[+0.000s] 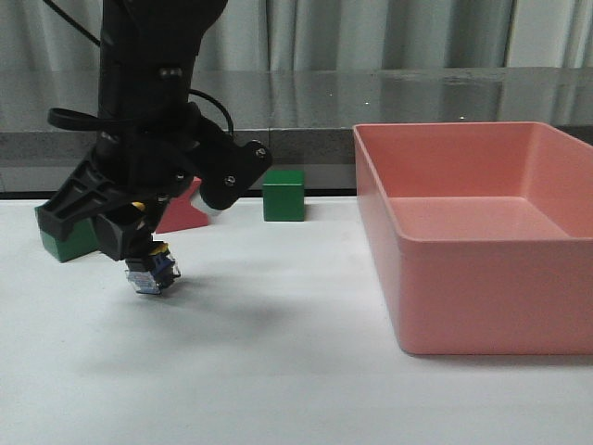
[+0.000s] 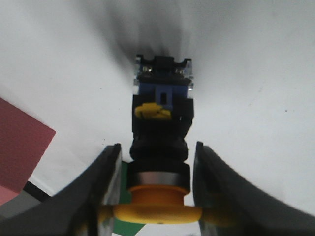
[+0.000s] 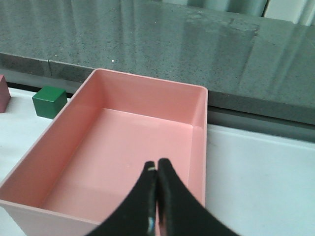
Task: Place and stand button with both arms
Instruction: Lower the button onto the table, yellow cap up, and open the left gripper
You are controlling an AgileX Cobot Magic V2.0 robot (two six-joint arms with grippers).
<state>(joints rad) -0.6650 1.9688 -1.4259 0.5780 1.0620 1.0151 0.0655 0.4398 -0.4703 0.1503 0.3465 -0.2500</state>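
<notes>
button held above the desk

the left pincer (image 1: 139,248) grips the button (image 1: 152,271) by its yellow cap, base block pointing down, just above the white desk (image 1: 278,371). the right pincer (image 3: 156,196) is closed on nothing over the pink bin (image 3: 147,93).

The front view sits low, near table (image 1: 278,371) height, facing forward to a grey ledge and curtains. The left wrist view looks steeply down, very close to the tabletop. The right wrist view hangs higher, tilted forward over the bin (image 3: 202,113). Front and right wrist views share the bin (image 1: 389,232) and green cube (image 1: 283,195) (image 3: 49,102).
</notes>
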